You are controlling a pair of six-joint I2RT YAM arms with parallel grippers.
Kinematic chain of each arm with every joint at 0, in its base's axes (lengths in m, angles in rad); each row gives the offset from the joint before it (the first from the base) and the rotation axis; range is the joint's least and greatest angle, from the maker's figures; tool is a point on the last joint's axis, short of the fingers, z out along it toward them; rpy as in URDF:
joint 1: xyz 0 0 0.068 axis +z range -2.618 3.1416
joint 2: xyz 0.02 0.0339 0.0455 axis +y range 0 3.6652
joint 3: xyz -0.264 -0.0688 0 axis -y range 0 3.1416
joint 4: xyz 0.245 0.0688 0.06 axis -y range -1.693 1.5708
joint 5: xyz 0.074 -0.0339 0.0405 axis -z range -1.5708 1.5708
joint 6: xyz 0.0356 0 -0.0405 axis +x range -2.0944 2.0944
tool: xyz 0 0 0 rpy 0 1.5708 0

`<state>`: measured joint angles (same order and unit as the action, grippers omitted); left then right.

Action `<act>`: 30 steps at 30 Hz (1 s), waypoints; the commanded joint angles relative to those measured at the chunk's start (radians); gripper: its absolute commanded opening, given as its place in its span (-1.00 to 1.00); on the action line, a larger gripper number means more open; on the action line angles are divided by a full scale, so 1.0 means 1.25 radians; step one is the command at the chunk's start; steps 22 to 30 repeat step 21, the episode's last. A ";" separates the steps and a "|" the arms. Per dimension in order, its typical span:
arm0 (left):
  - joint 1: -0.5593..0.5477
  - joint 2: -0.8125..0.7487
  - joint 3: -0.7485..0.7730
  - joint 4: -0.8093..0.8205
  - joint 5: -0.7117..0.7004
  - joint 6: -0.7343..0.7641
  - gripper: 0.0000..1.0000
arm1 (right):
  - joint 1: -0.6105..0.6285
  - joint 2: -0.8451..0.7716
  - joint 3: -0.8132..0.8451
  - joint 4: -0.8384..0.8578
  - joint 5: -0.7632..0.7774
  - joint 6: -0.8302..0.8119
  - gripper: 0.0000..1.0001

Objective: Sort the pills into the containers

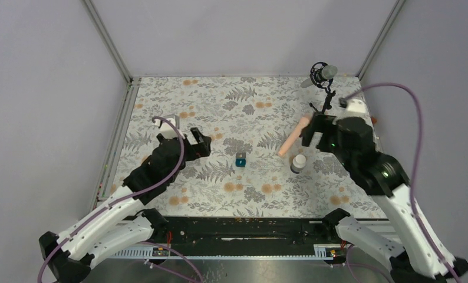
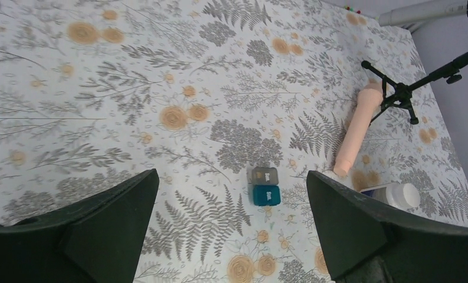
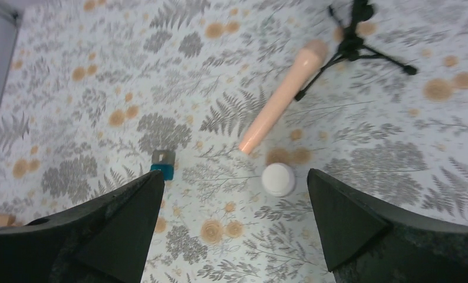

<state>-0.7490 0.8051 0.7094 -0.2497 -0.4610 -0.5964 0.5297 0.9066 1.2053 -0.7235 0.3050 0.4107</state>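
Observation:
The tiny teal-and-dark box (image 1: 240,160) sits mid-table on the fern-patterned mat; it also shows in the left wrist view (image 2: 266,187) and the right wrist view (image 3: 162,164). The small white bottle (image 1: 298,163) with white cap stands to its right; its cap shows from above (image 3: 278,179) and its side in the left wrist view (image 2: 396,194). My left gripper (image 1: 203,144) (image 2: 231,177) is open and empty, left of the box. My right gripper (image 1: 313,132) (image 3: 234,177) is open and empty, above and behind the bottle. I cannot tell any loose pills from the orange flower print.
A long peach cylinder (image 1: 294,136) (image 2: 358,127) (image 3: 282,97) lies diagonally just behind the bottle. A black microphone on its tripod (image 1: 323,73) (image 3: 352,44) stands at the back right. Grey walls close in the mat on three sides.

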 commanded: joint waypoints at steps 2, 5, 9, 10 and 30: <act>-0.006 -0.121 0.048 -0.151 -0.065 0.024 0.98 | -0.003 -0.189 0.002 -0.125 0.184 -0.022 0.99; -0.006 -0.193 0.057 -0.203 -0.066 0.014 0.98 | -0.003 -0.256 0.024 -0.170 0.230 -0.037 0.99; -0.006 -0.282 0.081 -0.293 -0.077 0.005 0.98 | -0.003 -0.324 0.062 -0.228 0.297 -0.057 0.99; -0.006 -0.304 0.088 -0.312 -0.080 0.004 0.98 | -0.003 -0.342 0.067 -0.238 0.311 -0.063 0.99; -0.006 -0.415 0.140 -0.430 -0.109 0.002 0.98 | -0.003 -0.406 0.126 -0.243 0.429 -0.159 0.99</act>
